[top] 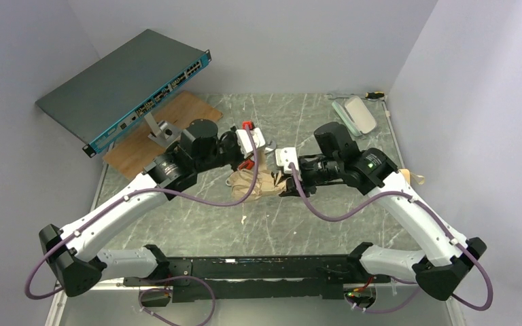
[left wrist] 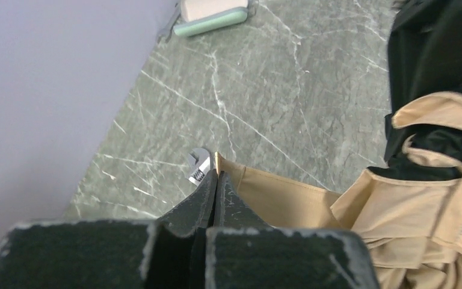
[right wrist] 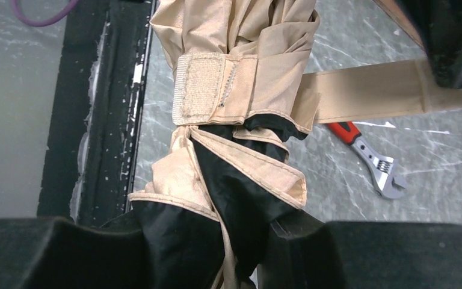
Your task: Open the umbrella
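The folded umbrella (top: 255, 182) is held up over mid-table, cream-tan fabric with black lining showing (right wrist: 234, 180). Its tan closure strap (right wrist: 367, 90) is pulled out sideways, and a velcro patch (right wrist: 201, 87) shows on the bundle. My left gripper (left wrist: 215, 177) is shut on the end of that strap (left wrist: 277, 195); in the top view it sits just behind the umbrella (top: 266, 155). My right gripper (right wrist: 240, 235) is shut on the umbrella's bunched fabric at its right end (top: 280, 182). The shaft and the knob handle are hidden.
A red-handled adjustable wrench (right wrist: 370, 156) lies on the table below the umbrella. A pale mint-green case (top: 355, 114) sits at the back right. A network switch (top: 126, 85) on a stand and a wooden board (top: 177, 119) are at the back left.
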Available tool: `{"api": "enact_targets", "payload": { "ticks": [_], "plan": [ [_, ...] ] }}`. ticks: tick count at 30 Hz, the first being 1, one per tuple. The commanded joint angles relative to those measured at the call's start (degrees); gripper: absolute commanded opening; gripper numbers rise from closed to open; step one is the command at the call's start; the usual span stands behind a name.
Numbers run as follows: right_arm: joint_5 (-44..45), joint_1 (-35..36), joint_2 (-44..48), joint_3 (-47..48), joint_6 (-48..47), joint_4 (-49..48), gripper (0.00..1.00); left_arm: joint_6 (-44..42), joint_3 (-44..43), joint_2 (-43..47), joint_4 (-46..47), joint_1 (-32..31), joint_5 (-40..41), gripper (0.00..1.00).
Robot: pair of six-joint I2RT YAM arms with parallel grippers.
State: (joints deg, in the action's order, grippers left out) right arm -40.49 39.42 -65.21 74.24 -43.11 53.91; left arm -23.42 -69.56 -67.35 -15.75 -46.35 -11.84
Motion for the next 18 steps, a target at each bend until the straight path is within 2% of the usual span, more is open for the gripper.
{"api": "enact_targets", "payload": {
  "ticks": [1,4,7,8,10,11,12,15,16,18],
  "plan": [
    [-1.3,1.0,4.5,-0.6,3.6,-1.6,0.00,4.4,-4.5,-1.9,1.8,4.4,4.5,0.00],
    [3.4,-0.5,7.5,-2.1,10.9,-10.2,0.00,10.5,-4.6,-2.7,-3.6,10.0,-4.0,0.00],
    [2.7,-9.9,8.8,-4.2,17.5,-16.2,0.00,12.2,1.8,2.6,-2.7,14.3,-14.9,0.00],
    [0.5,-14.0,8.8,-4.9,19.7,-18.0,0.00,12.9,5.6,5.6,-1.0,14.9,-18.5,0.00],
    [-2.7,-19.7,7.7,-5.4,24.6,-20.1,0.00,12.3,7.8,8.2,-2.4,14.9,-27.7,0.00],
    [-3.0,-20.8,6.7,-5.1,25.5,-20.3,0.00,12.5,7.5,8.2,-4.1,14.2,-34.4,0.00],
    [-2.6,-21.2,5.6,-4.9,25.6,-19.9,0.00,12.5,6.3,7.8,-6.5,12.7,-37.4,0.00],
    [-3.8,-21.3,2.4,-4.4,19.5,-14.8,0.00,15.0,0.8,6.7,-7.6,9.8,-40.2,0.00],
    [-5.3,-21.3,1.6,-4.4,17.1,-11.5,0.00,16.9,-2.3,6.0,-6.6,10.1,-39.0,0.00],
    [-8.2,-21.2,1.2,-4.9,11.9,-6.7,0.00,20.3,-9.1,3.4,-4.7,12.9,-31.3,0.00]
  ]
}}
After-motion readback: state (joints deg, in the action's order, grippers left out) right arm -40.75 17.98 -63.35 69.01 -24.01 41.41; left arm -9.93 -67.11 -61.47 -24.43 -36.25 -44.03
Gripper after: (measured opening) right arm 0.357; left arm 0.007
